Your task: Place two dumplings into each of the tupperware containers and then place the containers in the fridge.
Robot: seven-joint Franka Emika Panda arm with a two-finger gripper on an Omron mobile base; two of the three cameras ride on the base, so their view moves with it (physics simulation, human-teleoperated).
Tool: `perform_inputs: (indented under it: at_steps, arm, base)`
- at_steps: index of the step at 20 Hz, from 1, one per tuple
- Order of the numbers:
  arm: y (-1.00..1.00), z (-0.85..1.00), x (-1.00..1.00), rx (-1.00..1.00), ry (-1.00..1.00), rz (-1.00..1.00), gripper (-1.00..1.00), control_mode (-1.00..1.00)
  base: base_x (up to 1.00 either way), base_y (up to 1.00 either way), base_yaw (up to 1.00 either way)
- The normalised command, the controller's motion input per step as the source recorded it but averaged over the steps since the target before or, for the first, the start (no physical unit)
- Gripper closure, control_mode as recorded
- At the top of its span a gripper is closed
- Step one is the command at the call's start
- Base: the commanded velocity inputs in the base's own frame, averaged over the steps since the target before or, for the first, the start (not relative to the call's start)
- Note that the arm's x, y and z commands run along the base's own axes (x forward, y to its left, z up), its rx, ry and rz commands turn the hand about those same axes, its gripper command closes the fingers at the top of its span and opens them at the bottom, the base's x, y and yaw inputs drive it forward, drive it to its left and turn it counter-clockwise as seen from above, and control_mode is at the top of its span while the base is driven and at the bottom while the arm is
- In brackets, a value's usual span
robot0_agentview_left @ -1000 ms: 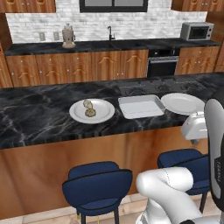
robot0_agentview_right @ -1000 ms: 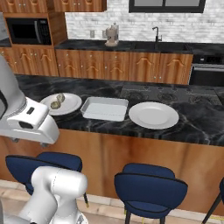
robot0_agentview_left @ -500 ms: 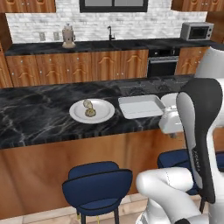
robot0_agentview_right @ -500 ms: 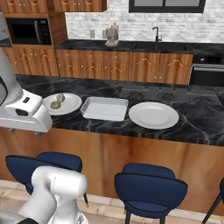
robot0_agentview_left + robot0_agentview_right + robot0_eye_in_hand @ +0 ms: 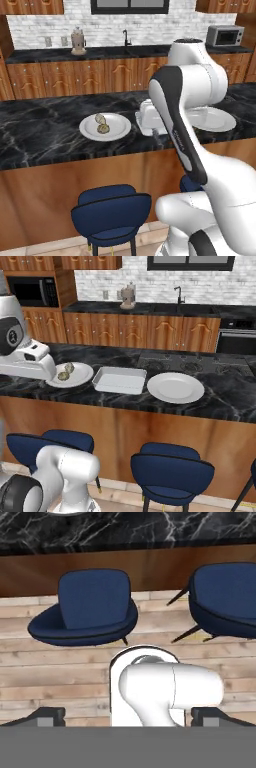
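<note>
Right, my tool (image 5: 128,717) stands wide apart, holding nothing, looking down at two blue stools (image 5: 82,607) on the floor. Two dumplings (image 5: 65,372) sit on the plate (image 5: 80,377) on the counter (image 5: 220,393), just beside the whitish container (image 5: 120,380).

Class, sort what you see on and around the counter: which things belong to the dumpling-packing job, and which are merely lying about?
Belong to the job:
- two dumplings, resting on a round plate
- whitish tupperware container, beside that plate

Just lying about:
- empty plate
- blue stools
- microwave
- oven
</note>
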Motion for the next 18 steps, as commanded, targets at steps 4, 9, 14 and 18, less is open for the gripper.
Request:
perform_inputs:
  at_steps: [4, 9, 14, 18]
  arm:
    - [0.54, -0.20, 1.00, 0.00, 0.13, 0.00, -1.00, -1.00]
    - [0.48, -0.52, 1.00, 0.00, 0.03, 0.01, -1.00, -1.00]
    - [0.00, -0.74, 0.85, 0.00, -0.01, 0.08, -1.00, -1.00]
    - [0.27, -0.47, 0.78, 0.03, 0.00, 0.02, -1.00, -1.00]
  base:
    - [0.00, 0.00, 0.00]
    - [0.00, 0.00, 0.00]
    - [0.00, 0.00, 0.00]
    - [0.00, 0.00, 0.00]
